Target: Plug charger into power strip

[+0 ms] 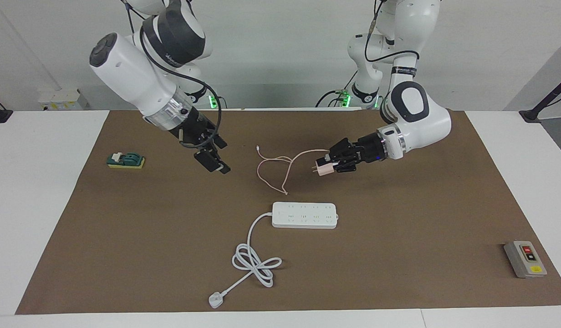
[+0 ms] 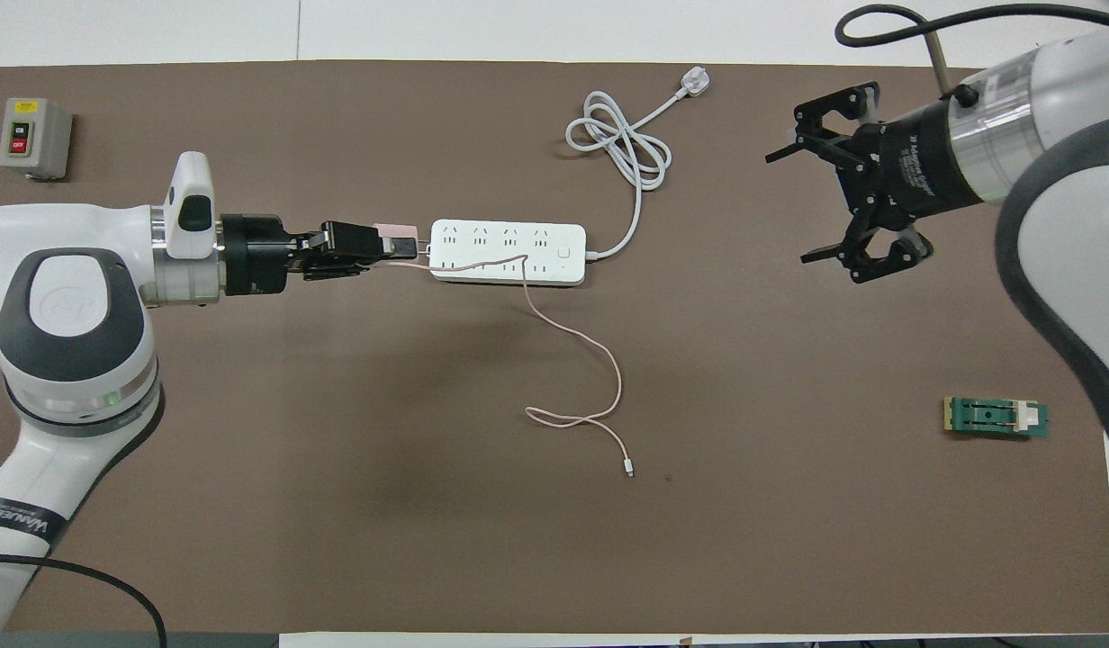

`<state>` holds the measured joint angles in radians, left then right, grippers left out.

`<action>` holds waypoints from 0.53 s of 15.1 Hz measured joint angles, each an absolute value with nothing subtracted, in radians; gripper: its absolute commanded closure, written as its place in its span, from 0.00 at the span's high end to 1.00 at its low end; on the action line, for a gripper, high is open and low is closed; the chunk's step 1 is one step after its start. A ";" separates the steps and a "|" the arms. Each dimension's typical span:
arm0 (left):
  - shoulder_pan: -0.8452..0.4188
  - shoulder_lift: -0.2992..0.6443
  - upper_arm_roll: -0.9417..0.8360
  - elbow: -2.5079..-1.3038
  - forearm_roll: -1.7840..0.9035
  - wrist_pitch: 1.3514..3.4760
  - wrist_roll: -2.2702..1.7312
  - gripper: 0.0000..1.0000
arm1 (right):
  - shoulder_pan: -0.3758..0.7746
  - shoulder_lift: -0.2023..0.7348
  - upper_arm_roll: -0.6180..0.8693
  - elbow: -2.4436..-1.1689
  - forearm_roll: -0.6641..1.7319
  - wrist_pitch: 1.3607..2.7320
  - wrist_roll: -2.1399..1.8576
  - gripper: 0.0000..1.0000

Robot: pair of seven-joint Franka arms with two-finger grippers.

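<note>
Two white robot arms reach over a worktop [image 1: 57,282] covered by a brown mat [image 1: 399,255].

The left gripper [image 1: 323,167] hangs in the air, its fingers pinching the charger [image 1: 325,169], a small pale-pink cube. The facing view shows the charger lifted clear of the mat, with its metal prongs pointing sideways toward the right arm's end of the worktop. The overhead view hides that height: there the charger [image 2: 394,236] appears just beside one short end of the power strip [image 2: 508,253], as if touching it, and its prongs can just be seen, pointing at the strip.

The charger's thin pink cable [image 1: 280,166] droops from the cube to the mat and curls there, nearer to the robots than the strip. From overhead the cable [image 2: 599,360] seems to cross the strip's top; the facing view shows the two apart.

The power strip [image 1: 304,215] lies flat near the middle of the mat, sockets up, its long axis running from one arm's end of the worktop to the other. Its thick white cord [image 1: 253,259] leaves the end toward the right arm and loops away to a three-pin plug [image 1: 215,300] farther from the robots.

The right gripper [image 1: 215,159] moves through the air over bare mat, its fingers spread wide and holding nothing, as the overhead view shows most plainly.

A green block [image 1: 125,160] sits toward the right arm's end, and a grey button box [image 1: 525,258] toward the left arm's end.
</note>
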<state>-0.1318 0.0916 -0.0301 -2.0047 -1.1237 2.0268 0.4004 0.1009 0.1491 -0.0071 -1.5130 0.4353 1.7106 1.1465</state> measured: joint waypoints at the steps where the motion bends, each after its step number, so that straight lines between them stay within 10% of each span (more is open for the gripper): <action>1: -0.116 0.082 -0.027 -1.993 -1.020 2.006 0.360 0.00 | 0.084 0.135 -0.008 -1.513 0.402 1.678 1.058 1.00; 8: -0.070 0.060 -0.022 -1.814 -0.443 1.844 0.177 0.00 | 0.024 0.088 -0.009 -1.514 0.158 1.588 0.430 1.00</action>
<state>-0.0697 0.0602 -0.0222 -1.8135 -0.4425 1.8442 0.1772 0.0235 0.0884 -0.0085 -1.5140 0.1583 1.5877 0.4298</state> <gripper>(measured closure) 0.692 0.000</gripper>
